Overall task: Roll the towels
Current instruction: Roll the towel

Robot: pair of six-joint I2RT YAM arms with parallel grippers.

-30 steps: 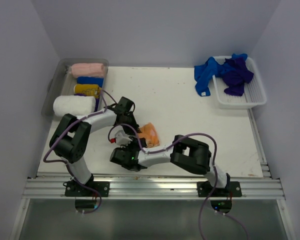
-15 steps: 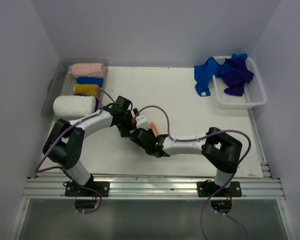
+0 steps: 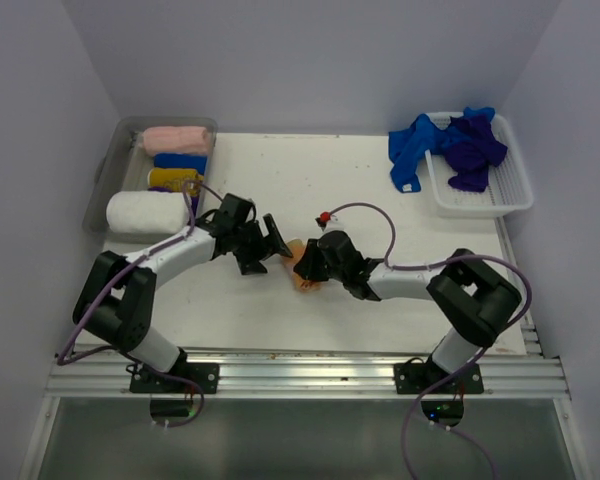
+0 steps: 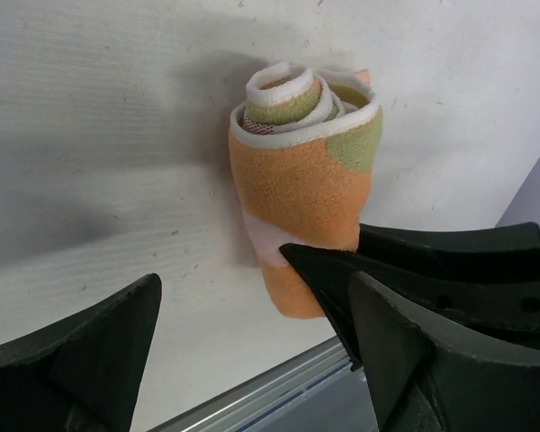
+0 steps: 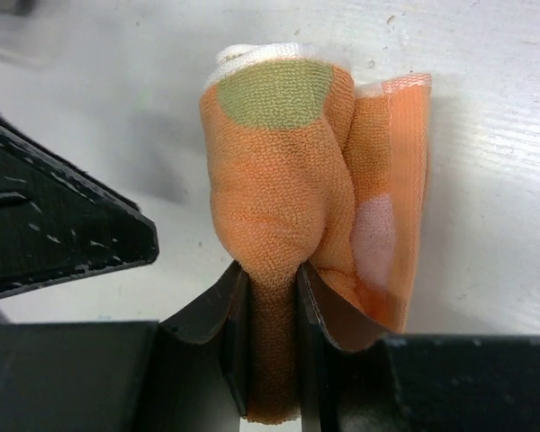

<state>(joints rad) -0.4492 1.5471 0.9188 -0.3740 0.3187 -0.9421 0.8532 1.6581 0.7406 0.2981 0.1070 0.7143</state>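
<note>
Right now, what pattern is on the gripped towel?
Orange towel with green and white patches; clearest in right wrist view.

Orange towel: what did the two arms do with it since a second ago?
The left gripper opened wide and holds nothing now. The right gripper turned almost in place at the orange towel and pinched its end; that arm's elbow moved out to the right. The towel sits rolled in about the same spot. The rolled towels in the bin and the blue and purple towels at the basket did not move.
</note>
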